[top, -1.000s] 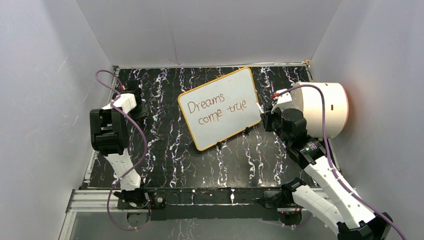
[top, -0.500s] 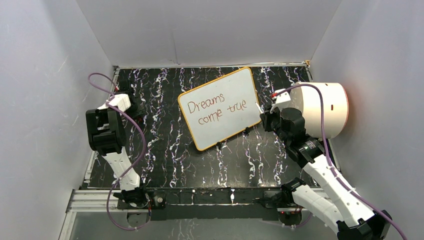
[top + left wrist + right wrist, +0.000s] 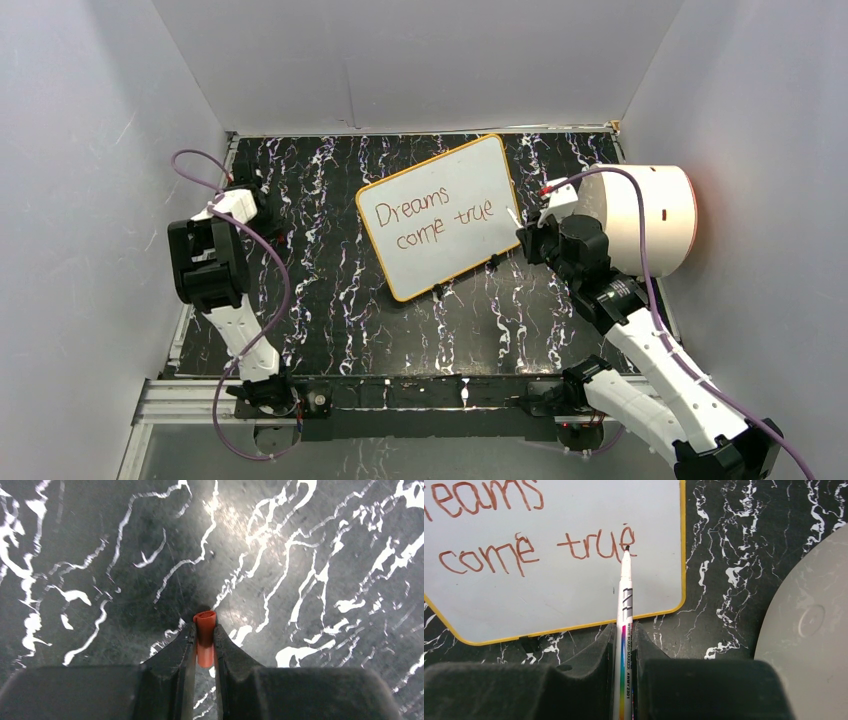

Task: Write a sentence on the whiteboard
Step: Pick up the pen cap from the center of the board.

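Note:
The whiteboard [image 3: 440,215] lies tilted on the dark marbled table, with "Dreams come true" written on it in red-brown. It also shows in the right wrist view [image 3: 549,580]. My right gripper [image 3: 624,635] is shut on a white whiteboard marker [image 3: 625,605], whose tip is held in the air just right of "true". In the top view the right gripper [image 3: 530,235] sits at the board's right edge. My left gripper [image 3: 205,640] is shut on the small orange marker cap [image 3: 205,630], held over the table at the far left [image 3: 240,200].
A big white cylinder [image 3: 655,220] lies at the right wall, close behind my right arm; it also shows in the right wrist view [image 3: 809,630]. Small black clips [image 3: 438,290] sit on the board's near edge. Grey walls enclose the table on three sides.
My left arm has shifted slightly toward the left wall with the cap. My right gripper and marker have shifted slightly at the board's right edge.

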Robot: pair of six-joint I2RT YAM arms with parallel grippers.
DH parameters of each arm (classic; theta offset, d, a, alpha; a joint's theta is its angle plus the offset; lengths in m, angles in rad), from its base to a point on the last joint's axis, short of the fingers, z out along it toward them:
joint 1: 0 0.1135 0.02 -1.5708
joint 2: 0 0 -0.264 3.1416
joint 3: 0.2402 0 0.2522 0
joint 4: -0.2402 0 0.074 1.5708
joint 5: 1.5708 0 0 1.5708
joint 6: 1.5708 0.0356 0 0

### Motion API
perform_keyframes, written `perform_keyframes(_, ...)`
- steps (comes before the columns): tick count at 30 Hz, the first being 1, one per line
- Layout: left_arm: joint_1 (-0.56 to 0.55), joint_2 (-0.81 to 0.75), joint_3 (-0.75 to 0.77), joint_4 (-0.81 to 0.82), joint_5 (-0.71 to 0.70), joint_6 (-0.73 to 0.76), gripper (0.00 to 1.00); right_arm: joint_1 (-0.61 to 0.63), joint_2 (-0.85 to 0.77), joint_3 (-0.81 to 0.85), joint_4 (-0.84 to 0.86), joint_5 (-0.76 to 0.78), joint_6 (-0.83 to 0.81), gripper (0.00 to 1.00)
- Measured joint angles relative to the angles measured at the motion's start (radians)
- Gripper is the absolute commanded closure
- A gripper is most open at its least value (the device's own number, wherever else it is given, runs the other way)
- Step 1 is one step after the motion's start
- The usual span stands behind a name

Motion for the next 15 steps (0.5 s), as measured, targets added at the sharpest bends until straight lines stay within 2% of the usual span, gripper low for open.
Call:
perform_keyframes(9,0.000,-0.142,-0.130,-0.024,0.163,-0.076,1.00,0.000,0.020,0.000,0.006,-0.138,0.000,1.00)
perform_keyframes(15,-0.003,-0.379,-0.283,0.032,0.281,-0.169,1.00,0.018,0.022,-0.033,0.067,-0.243,0.008,1.00)
